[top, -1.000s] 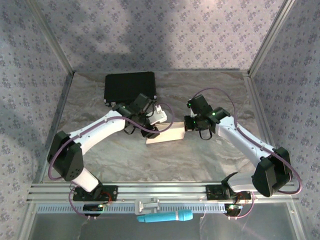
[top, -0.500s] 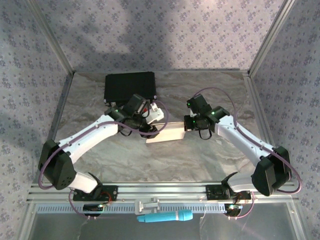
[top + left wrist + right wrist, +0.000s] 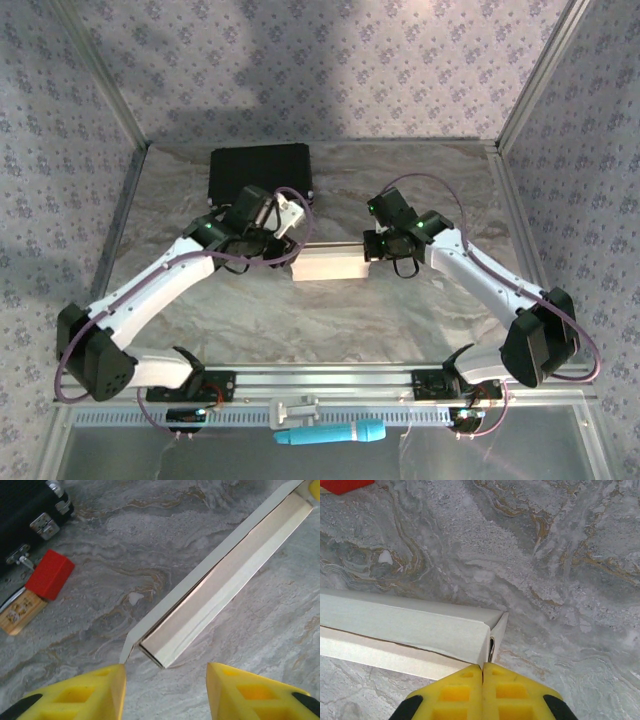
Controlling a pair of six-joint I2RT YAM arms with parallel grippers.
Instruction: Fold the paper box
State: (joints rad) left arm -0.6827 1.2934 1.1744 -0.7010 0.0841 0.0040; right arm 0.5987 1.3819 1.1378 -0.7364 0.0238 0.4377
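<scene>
While the left tool [image 3: 165,674] hangs with its yellow fingers apart, just short of the paper box's [image 3: 220,580] near end, bare marble surface [image 3: 150,545] shows between them. Left end of the box has a small pointed tab sticking out toward that tool.

Box lies mid-surface between the two arms, long axis running left-right in the top view, apart from the black case [image 3: 260,172] at the back. It's a long, narrow white box, panels folded over with a thin slit along its length.

Right tool [image 3: 483,669]: fingers pressed together at the box's right end corner, seam lined up with the corner fold. Looks pinched on the cardboard edge there.

Red block [image 3: 49,574] and wooden tag [image 3: 20,612] sit beside the case latches.
</scene>
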